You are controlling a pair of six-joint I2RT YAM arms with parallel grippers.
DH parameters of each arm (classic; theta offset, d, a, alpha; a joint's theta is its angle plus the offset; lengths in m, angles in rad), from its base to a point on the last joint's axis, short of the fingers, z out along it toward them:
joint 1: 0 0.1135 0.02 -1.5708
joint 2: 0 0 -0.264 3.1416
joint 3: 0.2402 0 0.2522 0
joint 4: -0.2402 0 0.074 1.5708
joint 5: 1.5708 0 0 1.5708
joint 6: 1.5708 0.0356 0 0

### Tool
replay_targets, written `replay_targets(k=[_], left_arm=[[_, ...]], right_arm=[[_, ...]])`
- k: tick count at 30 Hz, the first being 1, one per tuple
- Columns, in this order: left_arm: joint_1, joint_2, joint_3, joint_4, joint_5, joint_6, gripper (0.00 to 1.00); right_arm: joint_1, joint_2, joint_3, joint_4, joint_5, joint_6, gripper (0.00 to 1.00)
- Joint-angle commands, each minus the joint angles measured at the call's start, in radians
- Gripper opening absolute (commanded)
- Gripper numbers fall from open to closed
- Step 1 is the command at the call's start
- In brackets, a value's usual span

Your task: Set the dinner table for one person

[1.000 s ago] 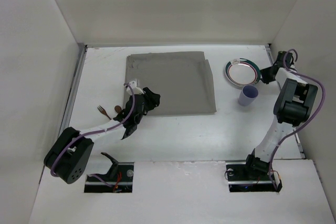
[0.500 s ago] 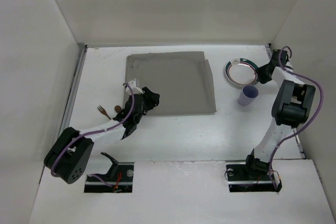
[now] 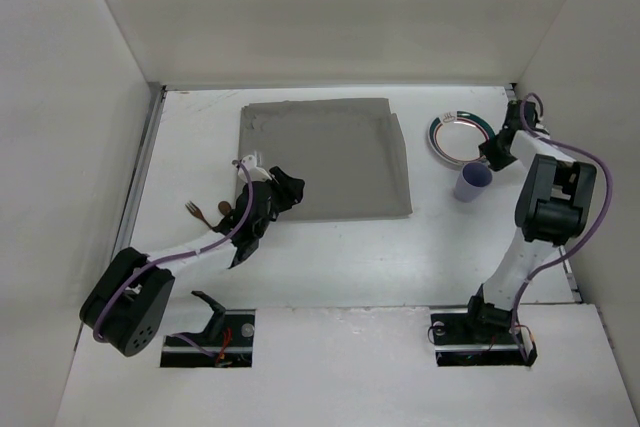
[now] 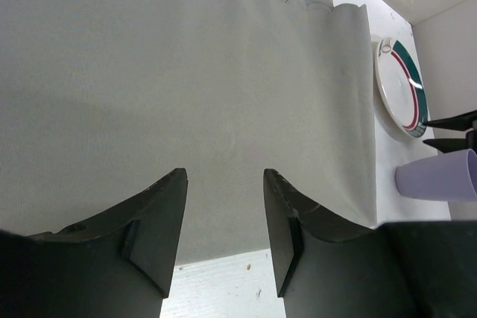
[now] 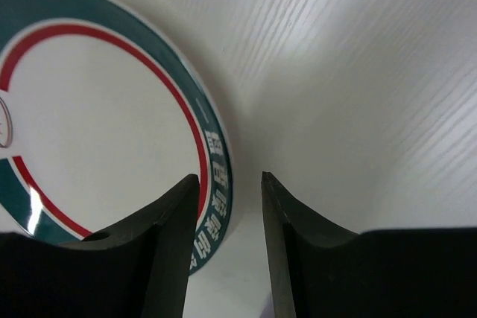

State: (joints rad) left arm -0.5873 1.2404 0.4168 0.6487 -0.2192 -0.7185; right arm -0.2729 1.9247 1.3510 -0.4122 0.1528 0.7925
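The table [image 3: 330,267] fills the workspace, with a grey mat [image 3: 320,157] at its far middle. The plate [image 3: 458,135] lies right of the mat, with the cup [image 3: 472,184] just nearer. The left gripper [image 4: 223,184] hovers parted and empty over the mat. The right gripper [image 5: 229,184] is parted at the plate's rim and grips nothing. A shallow pinch there could slip or shove the plate, and the arm could tip the cup.

Plain white walls [image 3: 330,7] stood at the back and on both sides, softly and evenly lit.

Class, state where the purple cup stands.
Top view: the cup stands on the table's right side, close to the plate on its near side, right of the mat.
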Motion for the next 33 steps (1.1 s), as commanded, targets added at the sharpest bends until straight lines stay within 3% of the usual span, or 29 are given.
replay_targets(k=[1,5,9,14,20,26,33], left_arm=[[0.007,-0.006,-0.007,0.054,0.01,-0.015,0.43],[0.023,0.005,-0.01,0.066,0.026,-0.025,0.43],[0.057,-0.001,-0.021,0.066,0.041,-0.038,0.43],[0.056,0.011,-0.021,0.075,0.05,-0.047,0.43],[0.057,0.01,-0.024,0.08,0.055,-0.048,0.43],[0.047,0.011,-0.021,0.08,0.05,-0.039,0.43],[0.036,0.016,-0.016,0.08,0.037,-0.016,0.43]], right_arm=[[0.039,0.026,0.082,-0.053,0.014,0.023,0.45],[0.065,0.092,0.135,-0.083,-0.005,0.069,0.44],[0.067,0.119,0.12,-0.053,0.002,0.12,0.37],[0.067,0.08,0.053,0.065,0.01,0.162,0.26],[0.051,0.025,-0.079,0.297,-0.065,0.229,0.04],[-0.024,-0.098,-0.174,0.548,-0.182,0.274,0.01],[-0.044,-0.228,-0.136,0.624,-0.297,0.298,0.01]])
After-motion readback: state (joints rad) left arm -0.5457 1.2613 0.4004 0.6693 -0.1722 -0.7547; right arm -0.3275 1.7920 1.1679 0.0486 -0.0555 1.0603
